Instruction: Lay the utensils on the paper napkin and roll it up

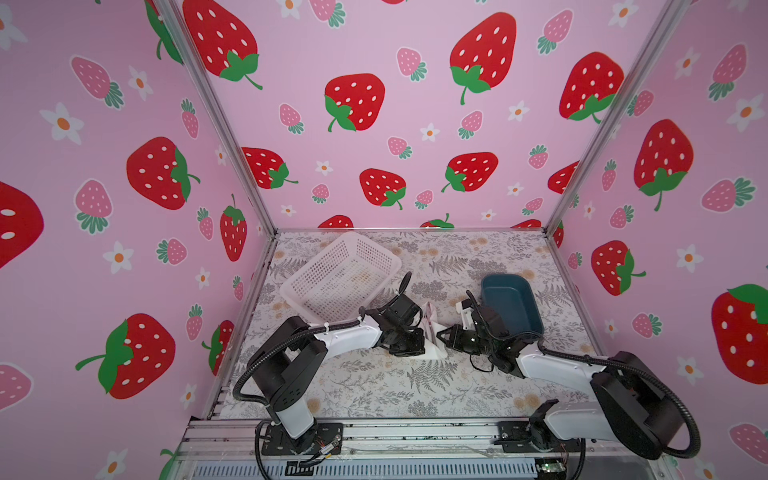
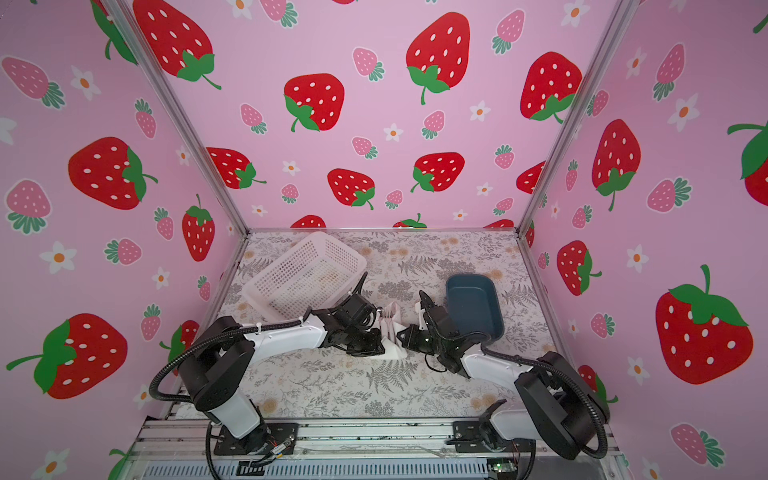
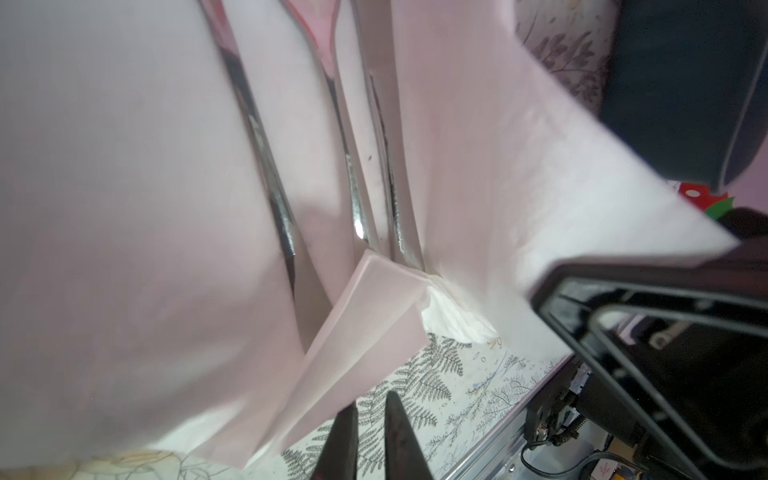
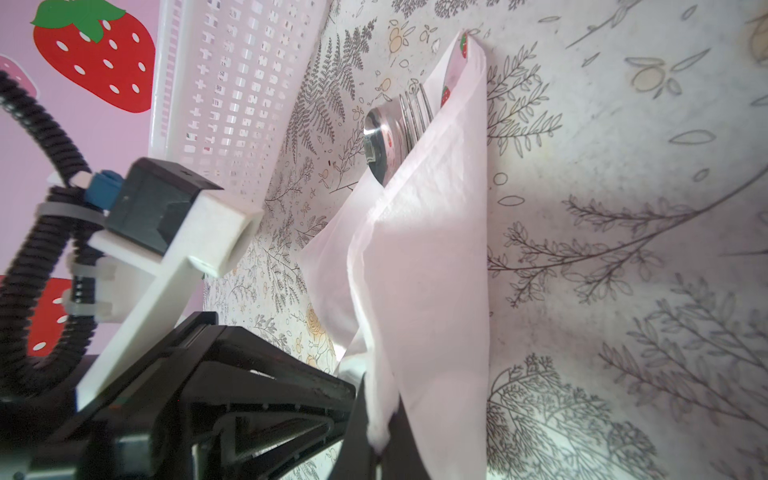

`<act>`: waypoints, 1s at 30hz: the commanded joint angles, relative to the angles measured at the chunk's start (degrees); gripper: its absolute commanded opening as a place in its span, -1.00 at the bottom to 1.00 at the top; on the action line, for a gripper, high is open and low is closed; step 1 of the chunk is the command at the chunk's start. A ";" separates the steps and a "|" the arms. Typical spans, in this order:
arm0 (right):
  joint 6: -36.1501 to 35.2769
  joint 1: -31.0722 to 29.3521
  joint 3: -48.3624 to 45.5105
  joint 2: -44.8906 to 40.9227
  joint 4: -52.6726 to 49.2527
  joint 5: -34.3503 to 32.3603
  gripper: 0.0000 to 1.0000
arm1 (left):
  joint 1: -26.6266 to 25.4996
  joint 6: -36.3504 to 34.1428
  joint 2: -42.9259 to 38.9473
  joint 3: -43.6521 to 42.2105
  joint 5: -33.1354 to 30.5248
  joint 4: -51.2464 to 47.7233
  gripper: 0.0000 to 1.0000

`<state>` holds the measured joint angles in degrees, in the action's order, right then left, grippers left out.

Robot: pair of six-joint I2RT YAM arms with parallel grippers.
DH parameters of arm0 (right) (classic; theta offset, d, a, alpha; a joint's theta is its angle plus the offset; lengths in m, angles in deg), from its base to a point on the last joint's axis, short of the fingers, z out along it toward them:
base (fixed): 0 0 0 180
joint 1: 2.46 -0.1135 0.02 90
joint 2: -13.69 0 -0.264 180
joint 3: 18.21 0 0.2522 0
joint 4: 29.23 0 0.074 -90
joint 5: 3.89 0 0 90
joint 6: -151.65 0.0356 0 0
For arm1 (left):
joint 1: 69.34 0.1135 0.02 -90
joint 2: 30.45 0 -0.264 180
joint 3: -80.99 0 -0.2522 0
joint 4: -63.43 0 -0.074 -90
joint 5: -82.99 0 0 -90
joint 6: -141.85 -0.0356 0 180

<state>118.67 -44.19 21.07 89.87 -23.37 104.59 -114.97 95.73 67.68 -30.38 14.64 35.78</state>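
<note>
The paper napkin (image 1: 435, 338) (image 2: 393, 334) lies mid-table between both grippers, its sides folded up over the utensils. In the right wrist view a shiny spoon bowl (image 4: 380, 141) and fork tines (image 4: 415, 112) stick out of the napkin (image 4: 432, 257). In the left wrist view the three slim handles (image 3: 353, 178) run inside the napkin's (image 3: 124, 208) fold. My right gripper (image 4: 380, 415) (image 1: 444, 334) is shut on a bunched corner of the napkin. My left gripper (image 3: 372, 405) (image 1: 419, 347) sits at the napkin's other side, jaws slightly apart with only table showing between them.
A white perforated basket (image 1: 291, 289) (image 2: 253, 289) stands tilted at the back left, close behind the left arm. A dark blue tub (image 1: 511, 303) (image 2: 473, 303) sits just behind the right arm. Strawberry-print walls enclose the fern-patterned table (image 1: 374, 382).
</note>
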 commanded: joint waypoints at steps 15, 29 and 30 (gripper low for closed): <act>0.20 -3.78 4.73 3.75 1.22 0.51 -0.90 | 1.94 -0.63 5.05 3.40 -1.37 -0.67 -0.69; 1.09 -7.04 7.79 10.81 3.44 -0.15 -0.90 | 3.15 0.18 4.01 1.57 -0.79 1.59 -0.69; 1.04 -7.01 7.79 10.98 3.53 -0.13 -0.90 | 3.21 0.56 3.25 1.25 -0.92 1.55 -0.68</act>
<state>118.93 -50.79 27.54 100.21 -21.17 104.76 -112.17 95.49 72.62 -28.48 14.18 36.83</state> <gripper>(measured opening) 0.050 0.157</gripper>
